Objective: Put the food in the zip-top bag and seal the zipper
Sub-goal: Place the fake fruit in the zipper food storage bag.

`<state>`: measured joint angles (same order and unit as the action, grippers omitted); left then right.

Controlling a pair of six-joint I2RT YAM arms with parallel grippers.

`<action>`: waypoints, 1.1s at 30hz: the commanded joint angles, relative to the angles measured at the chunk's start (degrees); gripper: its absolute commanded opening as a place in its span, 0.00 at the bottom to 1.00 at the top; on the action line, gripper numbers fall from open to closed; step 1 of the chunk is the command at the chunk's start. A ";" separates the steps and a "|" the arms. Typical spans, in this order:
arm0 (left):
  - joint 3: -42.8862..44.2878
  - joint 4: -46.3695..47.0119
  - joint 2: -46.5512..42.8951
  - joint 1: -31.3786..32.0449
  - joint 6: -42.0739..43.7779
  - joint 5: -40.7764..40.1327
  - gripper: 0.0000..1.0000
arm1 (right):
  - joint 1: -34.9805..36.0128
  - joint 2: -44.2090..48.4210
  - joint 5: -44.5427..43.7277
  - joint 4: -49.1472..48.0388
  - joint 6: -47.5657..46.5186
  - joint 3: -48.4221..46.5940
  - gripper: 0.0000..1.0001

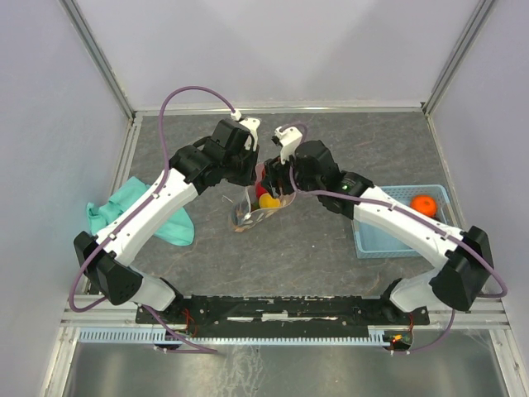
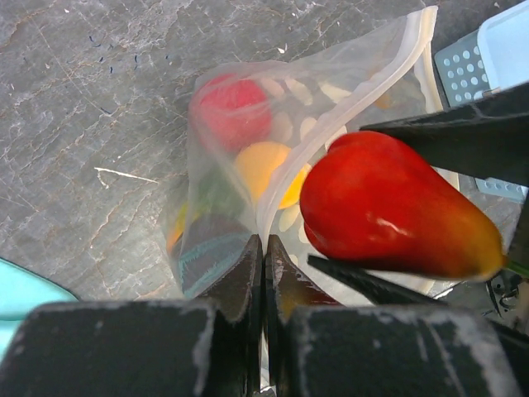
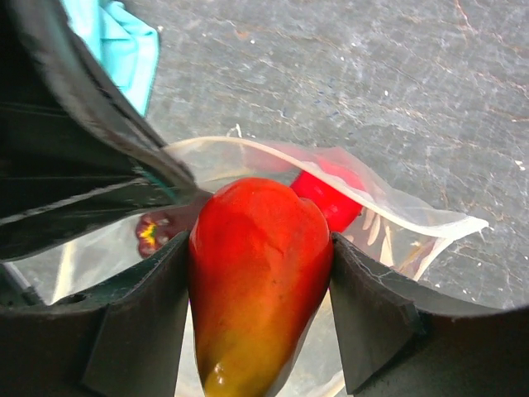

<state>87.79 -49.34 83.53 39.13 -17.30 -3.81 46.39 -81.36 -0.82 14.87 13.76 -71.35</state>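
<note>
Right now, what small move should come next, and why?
Probably lower the red-orange pear-shaped toy fruit further into the zip-top bag. The right jaws grip it right at the mouth, which the left jaws, shut on the rim, hold open. Other toy fruits already lie inside.

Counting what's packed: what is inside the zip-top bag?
Through the zip-top bag: a red fruit, a yellow one, a dark green one. The left gripper covers its lower part. The right gripper holds a red-orange fruit at the mouth.
</note>
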 commanded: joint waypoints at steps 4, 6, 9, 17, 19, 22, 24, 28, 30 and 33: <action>1.39 2.25 -1.42 0.28 0.82 1.87 0.03 | 0.19 -2.13 -7.57 -6.74 -2.36 3.08 0.62; 1.42 2.23 -1.35 0.33 0.79 2.00 0.03 | 0.19 -2.43 -9.30 -7.55 -2.27 3.78 0.65; 1.33 2.19 -1.26 0.28 0.78 2.14 0.03 | 0.23 -3.22 -12.06 -7.75 -2.07 3.98 0.70; 1.05 2.30 -1.24 0.33 0.60 2.23 0.03 | 0.19 -3.54 -14.96 -7.29 -0.87 3.38 0.79; 0.99 2.35 -1.17 0.32 0.57 2.22 0.03 | 0.20 -3.26 -15.16 -7.18 -0.35 3.28 0.79; 0.97 2.49 -1.14 0.32 0.43 2.23 0.03 | 0.19 -2.08 -15.19 -6.60 0.79 3.07 0.80; 0.95 2.50 -1.12 0.31 0.42 2.14 0.03 | 0.19 -0.91 -14.76 -5.71 1.68 2.57 0.80; 0.97 2.56 -0.85 0.33 0.34 2.06 0.03 | 0.19 1.96 -14.01 -2.33 3.47 0.79 0.79; 0.94 2.50 -0.67 0.31 0.36 2.05 0.03 | 0.19 3.47 -14.91 -0.27 4.44 0.18 0.78; 1.15 2.52 -0.48 0.33 0.34 2.05 0.03 | 0.21 5.80 -16.94 2.82 6.32 -0.32 0.77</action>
<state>87.79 -49.19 83.53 39.13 -17.30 -2.44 46.39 -80.38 -14.61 14.98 16.75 -67.96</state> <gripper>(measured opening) 0.043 0.778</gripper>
